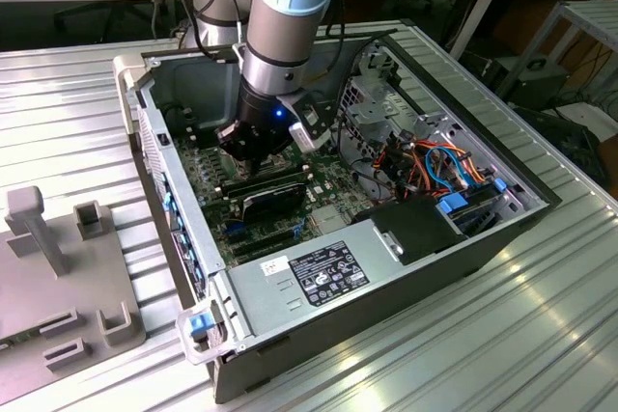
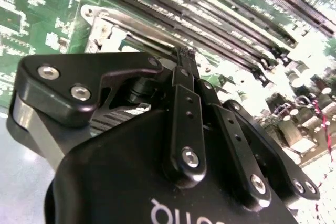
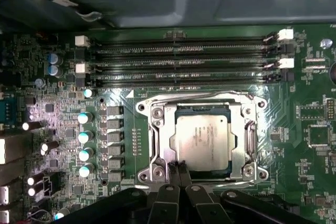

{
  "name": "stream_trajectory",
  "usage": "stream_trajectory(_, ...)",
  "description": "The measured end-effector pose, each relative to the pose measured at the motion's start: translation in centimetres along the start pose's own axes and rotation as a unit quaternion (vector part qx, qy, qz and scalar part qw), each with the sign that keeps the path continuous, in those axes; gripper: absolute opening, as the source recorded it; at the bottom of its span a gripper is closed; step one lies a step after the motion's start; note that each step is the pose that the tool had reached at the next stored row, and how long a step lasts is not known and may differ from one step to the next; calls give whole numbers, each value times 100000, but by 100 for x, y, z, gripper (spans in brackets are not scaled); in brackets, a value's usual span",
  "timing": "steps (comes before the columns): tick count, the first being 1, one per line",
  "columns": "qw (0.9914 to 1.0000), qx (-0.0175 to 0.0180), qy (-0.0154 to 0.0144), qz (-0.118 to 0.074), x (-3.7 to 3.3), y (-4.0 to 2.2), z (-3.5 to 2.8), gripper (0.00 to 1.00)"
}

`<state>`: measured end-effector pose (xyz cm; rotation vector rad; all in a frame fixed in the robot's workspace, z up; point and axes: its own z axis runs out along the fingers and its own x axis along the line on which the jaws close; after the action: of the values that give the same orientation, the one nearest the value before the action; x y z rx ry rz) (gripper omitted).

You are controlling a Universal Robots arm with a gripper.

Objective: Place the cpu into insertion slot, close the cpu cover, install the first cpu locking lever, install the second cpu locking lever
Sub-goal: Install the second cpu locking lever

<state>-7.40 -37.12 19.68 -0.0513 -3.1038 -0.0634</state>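
Black fingers [image 3: 176,170] pressed together, tips meeting at near edge of cpu cover [image 3: 159,145], which lies closed flat. Cpu [image 3: 202,141] seated in insertion slot [image 3: 202,177], just beyond fingertips, its silver top showing through cover's window. Memory slots [image 3: 178,64] farther past cpu. Second wrist view: fingertips [image 2: 186,56] down against silver frame.

arm [image 1: 275,7] is the usual silver-grey tube with pale blue joint caps, black cables running down the side. wrist goes black with a little blue light glowing on it. claw [image 2: 185,55] is matte black, chunky linkage bars pinned with shiny silver screws, white lettering on the body.
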Motion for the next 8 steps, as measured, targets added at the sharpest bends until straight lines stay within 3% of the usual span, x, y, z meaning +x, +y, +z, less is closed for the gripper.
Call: stream_trajectory(8,100000,20,2,18,2,-1,-2,11)
